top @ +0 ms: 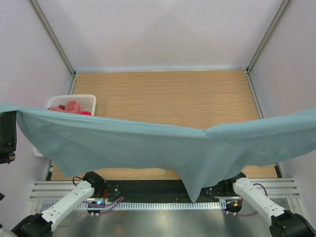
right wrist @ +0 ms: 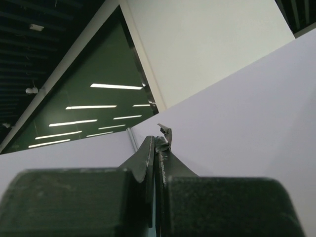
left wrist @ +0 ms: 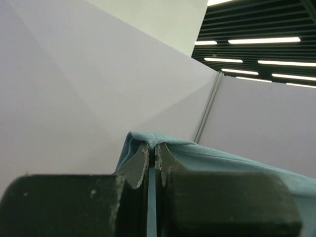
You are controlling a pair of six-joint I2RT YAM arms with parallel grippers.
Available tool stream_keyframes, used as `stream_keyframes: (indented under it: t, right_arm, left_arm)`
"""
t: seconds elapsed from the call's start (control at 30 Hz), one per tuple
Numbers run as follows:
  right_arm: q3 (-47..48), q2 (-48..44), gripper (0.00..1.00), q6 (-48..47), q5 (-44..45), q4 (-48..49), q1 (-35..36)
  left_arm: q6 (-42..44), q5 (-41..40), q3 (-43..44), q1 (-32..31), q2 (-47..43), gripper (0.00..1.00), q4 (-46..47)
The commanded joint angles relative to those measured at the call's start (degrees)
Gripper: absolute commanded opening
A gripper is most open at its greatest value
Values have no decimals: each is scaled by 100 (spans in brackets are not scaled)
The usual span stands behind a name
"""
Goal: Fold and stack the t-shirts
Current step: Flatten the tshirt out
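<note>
- Grey-teal t-shirt [top: 148,148] hangs stretched wide above the table [top: 173,94].
- Left gripper [left wrist: 152,148] and right gripper [right wrist: 157,143] each pinch its edge.
- Spreading step, likely; next it needs lowering flat onto the table.

You're working in a robotics lab cell: white panel walls [top: 158,29] on aluminium posts [top: 52,34] box in a wood-grain table [top: 163,94] with a wire duct [top: 163,205] along its near edge, and above the panels you can see a dark slatted ceiling [left wrist: 256,19] with long strip lights [left wrist: 264,40]
</note>
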Motion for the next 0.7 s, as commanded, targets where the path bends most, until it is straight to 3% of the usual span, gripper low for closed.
stream_keyframes:
  t: [0.0, 0.27, 0.4, 0.5, 0.67]
  right_arm:
    - [-573, 185, 1, -81, 255, 618, -29]
    - [-2218, 685, 1, -1337, 1309, 1577, -21]
    - [-3367, 1124, 1, -2153, 2081, 2401, -12]
    - [-4036, 1528, 1, -2524, 2399, 3104, -29]
    - [-4197, 3039, 1, -3026, 2541, 3599, -441]
  left_arm:
    - [159, -68, -495, 10, 348, 0, 774]
    - [782, -788, -1920, 10, 1375, 0, 2163]
    - [993, -1087, -2368, 28, 2594, 0, 2831]
    - [863, -1176, -2361, 351, 3369, 0, 3009]
    - [195, -421, -1870, 1099, 5276, 0, 2843]
